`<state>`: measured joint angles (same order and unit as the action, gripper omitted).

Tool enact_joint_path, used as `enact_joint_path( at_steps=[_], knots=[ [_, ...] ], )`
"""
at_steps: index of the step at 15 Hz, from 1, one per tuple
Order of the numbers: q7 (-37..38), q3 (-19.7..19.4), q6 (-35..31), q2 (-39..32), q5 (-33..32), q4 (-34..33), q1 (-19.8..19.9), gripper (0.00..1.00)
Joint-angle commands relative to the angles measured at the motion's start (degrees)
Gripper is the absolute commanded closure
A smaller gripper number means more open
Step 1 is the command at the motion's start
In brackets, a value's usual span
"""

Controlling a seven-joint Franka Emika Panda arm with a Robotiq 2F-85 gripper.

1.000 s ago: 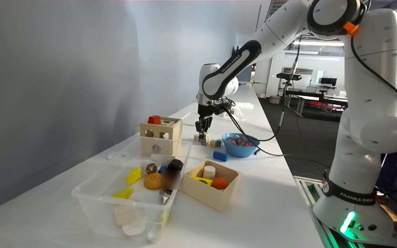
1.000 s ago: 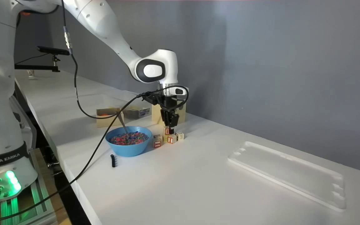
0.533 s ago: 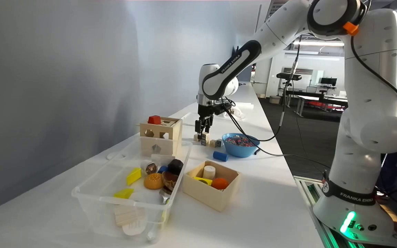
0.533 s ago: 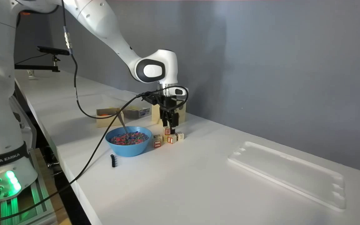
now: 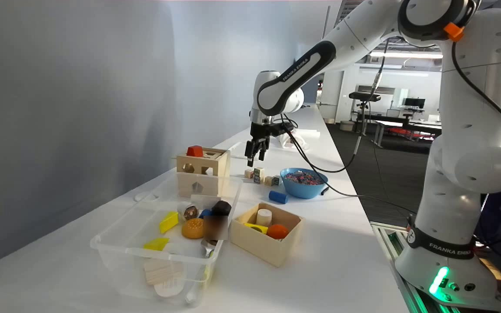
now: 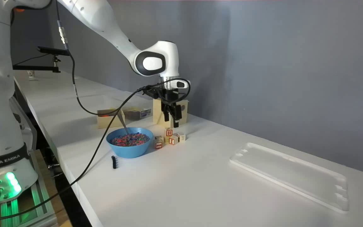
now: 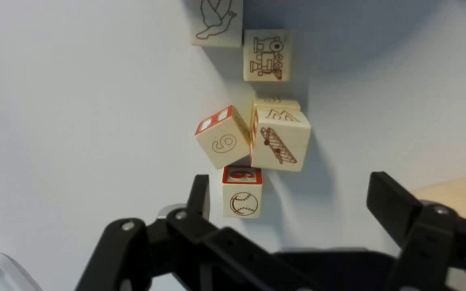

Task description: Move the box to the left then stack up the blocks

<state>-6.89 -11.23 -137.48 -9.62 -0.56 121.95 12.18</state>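
Black two-finger claw (image 7: 289, 194) just lifted clear, jaws spread and empty, leaving the pale wooden picture cube (image 7: 280, 141) sitting on a lower pale wooden cube (image 7: 277, 102) on the white tabletop (image 7: 95, 101), so I'd guess that stacking step's done.

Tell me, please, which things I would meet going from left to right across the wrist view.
Corner of a plastic lid or tray, block with an outlined digit, stack's top block, part of the wooden box. Overlapping things are left out.
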Motion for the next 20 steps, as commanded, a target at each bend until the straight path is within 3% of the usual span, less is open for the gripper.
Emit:
enact_joint_path(
  at_steps=[1, 11, 17, 20],
  knots=[
    [-7.0, 0.4, 5.0, 6.4, 0.9, 3.3, 0.9, 0.00],
    [-24.8, -3.4, 19.0, 18.1, -7.6, 12.2, 1.9, 0.00],
    [-32.4, -4.0, 17.5, 19.2, -19.0, 16.7, 1.9, 0.00],
    [-31.8, -3.9, 18.2, 17.6, -17.3, 15.3, 1.6, 0.00]
  ],
)
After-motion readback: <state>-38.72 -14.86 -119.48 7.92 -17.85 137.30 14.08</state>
